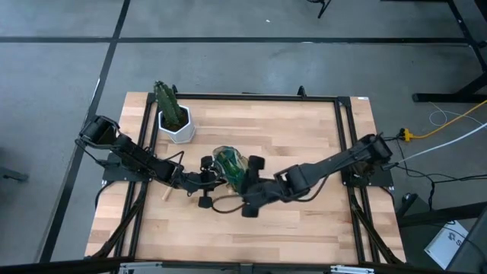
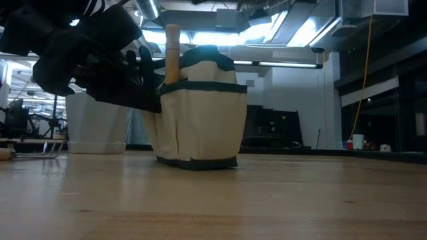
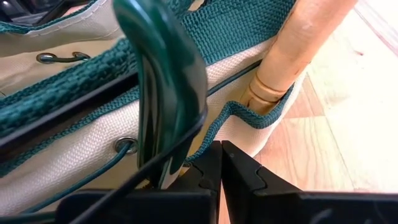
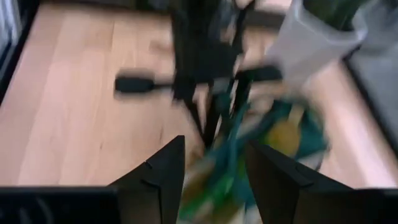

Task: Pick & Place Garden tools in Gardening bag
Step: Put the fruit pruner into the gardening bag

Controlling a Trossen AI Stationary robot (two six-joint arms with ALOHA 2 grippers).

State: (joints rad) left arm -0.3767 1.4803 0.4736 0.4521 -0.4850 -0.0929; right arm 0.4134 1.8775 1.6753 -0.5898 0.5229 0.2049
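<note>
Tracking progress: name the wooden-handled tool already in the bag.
The upright wooden handle in the bag's outer pocket; the other tool lies on the table.

A small tan canvas gardening bag (image 2: 199, 113) with dark green woven trim is seen standing upright near the middle of the wooden table. A light wooden tool handle (image 2: 172, 53) is held upright in an outer side pocket, its end projecting above the bag's rim.

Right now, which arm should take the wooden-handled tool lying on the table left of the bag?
Left, probably. That wooden handle lies beside the left arm, close to the left tool, shut at the bag. The open right tool is on the bag's far side.
</note>
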